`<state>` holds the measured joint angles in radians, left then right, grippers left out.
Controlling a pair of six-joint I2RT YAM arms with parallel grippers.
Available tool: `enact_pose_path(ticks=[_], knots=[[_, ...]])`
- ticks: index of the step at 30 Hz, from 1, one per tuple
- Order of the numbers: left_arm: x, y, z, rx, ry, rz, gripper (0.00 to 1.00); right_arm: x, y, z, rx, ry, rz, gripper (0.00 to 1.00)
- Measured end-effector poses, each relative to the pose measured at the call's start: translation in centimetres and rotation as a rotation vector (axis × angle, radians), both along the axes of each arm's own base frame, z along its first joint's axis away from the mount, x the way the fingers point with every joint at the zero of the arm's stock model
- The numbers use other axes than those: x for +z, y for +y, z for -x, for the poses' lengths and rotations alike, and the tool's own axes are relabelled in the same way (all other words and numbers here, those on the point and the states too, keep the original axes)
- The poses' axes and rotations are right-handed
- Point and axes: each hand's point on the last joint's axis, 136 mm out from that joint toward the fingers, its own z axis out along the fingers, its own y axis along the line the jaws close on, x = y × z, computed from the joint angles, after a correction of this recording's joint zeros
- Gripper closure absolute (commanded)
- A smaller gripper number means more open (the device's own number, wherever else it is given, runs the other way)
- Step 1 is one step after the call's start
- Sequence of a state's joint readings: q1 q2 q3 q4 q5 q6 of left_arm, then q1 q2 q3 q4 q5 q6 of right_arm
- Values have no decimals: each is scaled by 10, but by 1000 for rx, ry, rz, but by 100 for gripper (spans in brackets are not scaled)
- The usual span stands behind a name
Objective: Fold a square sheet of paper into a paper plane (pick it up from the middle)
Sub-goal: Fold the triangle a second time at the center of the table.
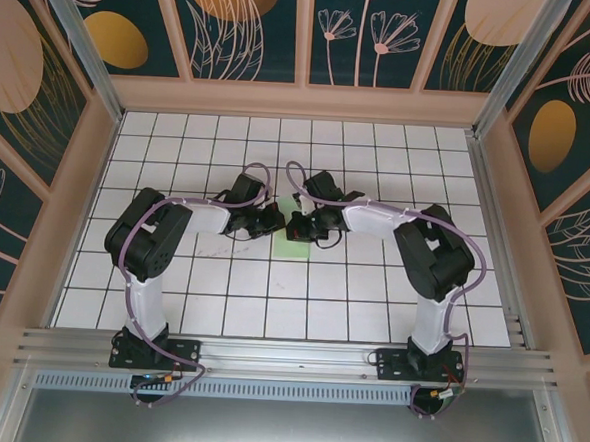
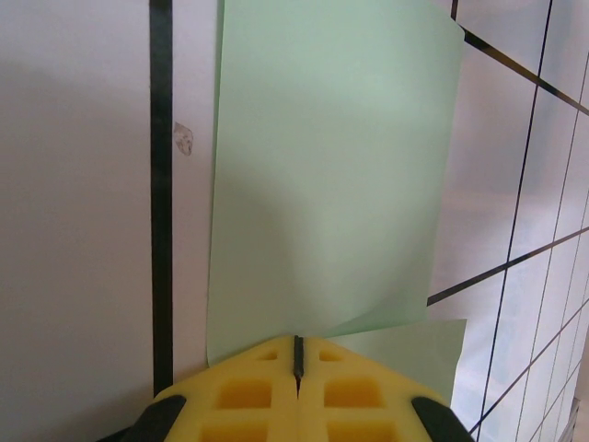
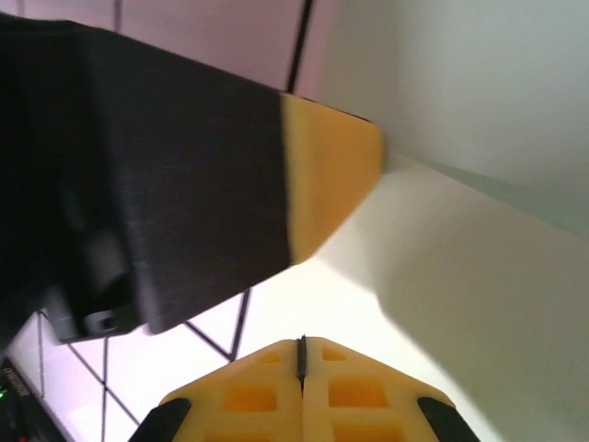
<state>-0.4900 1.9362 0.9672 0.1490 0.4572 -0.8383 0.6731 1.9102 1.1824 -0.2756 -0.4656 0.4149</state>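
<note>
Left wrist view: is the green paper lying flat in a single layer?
No, the paper curls over a second layer showing underneath.

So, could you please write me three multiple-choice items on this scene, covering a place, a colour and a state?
1. Where does the square sheet of paper lie?
A. far left corner
B. middle of the table
C. on the near rail
2. What colour is it?
A. pale green
B. red
C. dark blue
3. How is the left claw set?
A. wide open
B. shut
C. around a cup
Key: B, the top view shows it mid-table; A, the left wrist view shows pale green; B, its yellow halves meet without a gap.
</note>
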Motion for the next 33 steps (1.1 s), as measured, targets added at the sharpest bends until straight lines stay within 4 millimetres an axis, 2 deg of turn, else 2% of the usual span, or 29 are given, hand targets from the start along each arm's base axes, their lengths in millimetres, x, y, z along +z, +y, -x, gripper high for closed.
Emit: enact_pose_path(ticks=[8,20,33], knots=[[0,0,0,1,-2,0,100,-24,-9,3,-16,41,67,100],[-1,1,0,4,-4,-3,100,-25,-12,1,8,18,81,100],[-2,1,0,6,-6,-7,100,-24,-39,20,4,51,18,100]])
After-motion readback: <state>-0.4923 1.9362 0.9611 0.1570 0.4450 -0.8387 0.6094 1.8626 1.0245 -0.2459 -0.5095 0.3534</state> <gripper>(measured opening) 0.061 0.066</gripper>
